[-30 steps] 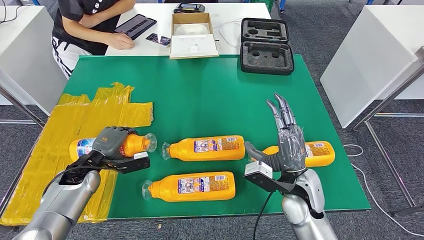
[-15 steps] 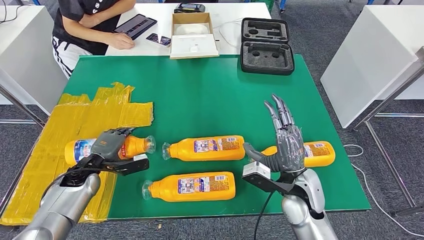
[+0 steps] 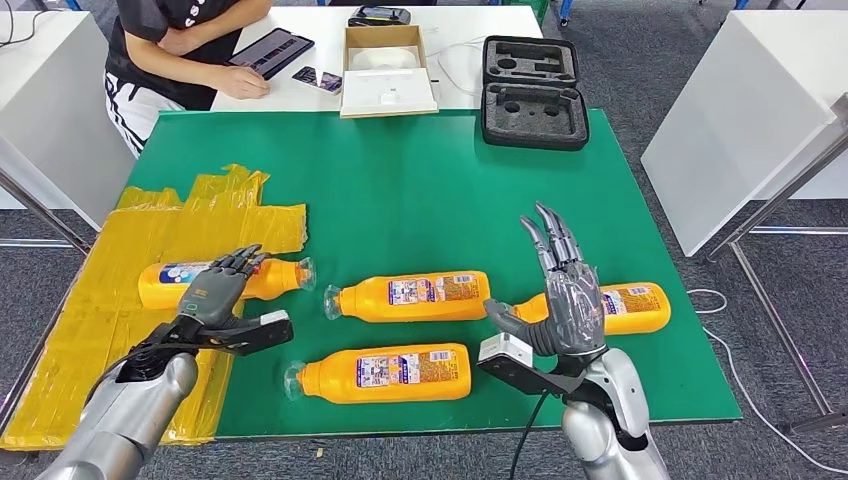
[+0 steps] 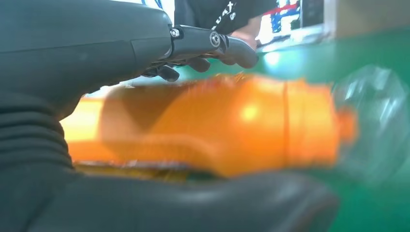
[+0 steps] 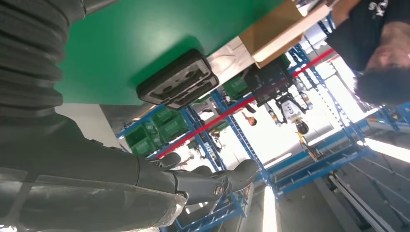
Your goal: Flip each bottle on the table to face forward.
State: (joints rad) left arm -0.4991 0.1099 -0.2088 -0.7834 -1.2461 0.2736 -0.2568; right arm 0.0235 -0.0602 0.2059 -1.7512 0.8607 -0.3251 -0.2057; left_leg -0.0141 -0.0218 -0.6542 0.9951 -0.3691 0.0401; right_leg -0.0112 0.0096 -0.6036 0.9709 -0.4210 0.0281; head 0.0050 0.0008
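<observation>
Four orange bottles lie on their sides in the lower half of the head view. The leftmost bottle [image 3: 215, 281] rests partly on the yellow tape patch [image 3: 120, 270] at lower left, its clear cap pointing right toward the frame's centre. The left hand [image 3: 215, 288] sits over its middle with fingers extended and spread across the top; in the left wrist view the thumb lies below the bottle [image 4: 232, 125] and the fingers [image 4: 212, 41] above it with a visible gap, so the hand is open, cupped around it rather than clasping it. The centre bottle [image 3: 410, 296] lies just right of that cap, label up, cap to the left. The near bottle [image 3: 385, 373] lies parallel below it, close to the tabletop's bottom edge. The right bottle [image 3: 625, 305] lies at centre right, partly hidden behind the right hand [image 3: 565, 300], which is raised with fingers straight, apart and pointing up-frame, holding nothing.

The green tabletop [image 3: 420, 190] is bare from above the bottles to the far edge, leaving open room in the middle. The right bottle is near the right edge; the near bottle has only a narrow strip of green before the bottom edge.

At the far right corner sits an open black foam case [image 3: 532, 92]. Beyond the far edge, on a white table, are an open cardboard box [image 3: 387, 70], a phone [image 3: 317, 79] and a dark tablet [image 3: 270, 52], with a seated person [image 3: 170, 50] at upper left resting a hand beside the tablet.
</observation>
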